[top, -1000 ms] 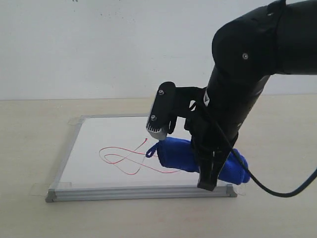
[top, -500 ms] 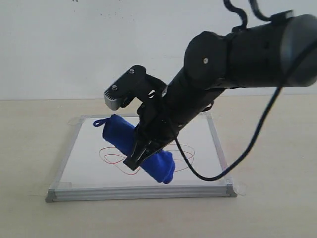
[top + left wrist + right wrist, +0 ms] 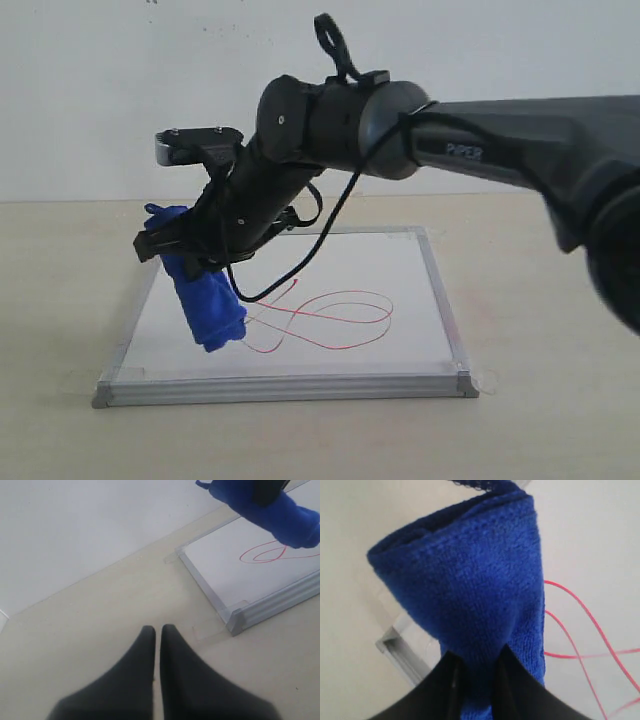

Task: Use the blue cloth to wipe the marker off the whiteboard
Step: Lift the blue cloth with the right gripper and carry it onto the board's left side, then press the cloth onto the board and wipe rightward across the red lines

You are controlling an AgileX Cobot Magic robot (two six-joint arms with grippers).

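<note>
Left of the whiteboard [image 3: 235,567], the left gripper [image 3: 154,629] hangs over the tabletop [image 3: 100,605], its 2 fingers pressed together on nothing. At the board's left edge the right gripper [image 3: 185,255] pinches the blue cloth [image 3: 208,300]. The cloth hangs tilted, its lower end just beside the red marker [image 3: 330,320] loops on the board's near half. Whether it touches the board is unclear.

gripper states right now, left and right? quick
Left gripper: closed, holding nothing.
Right gripper: closed on the blue cloth.
</note>
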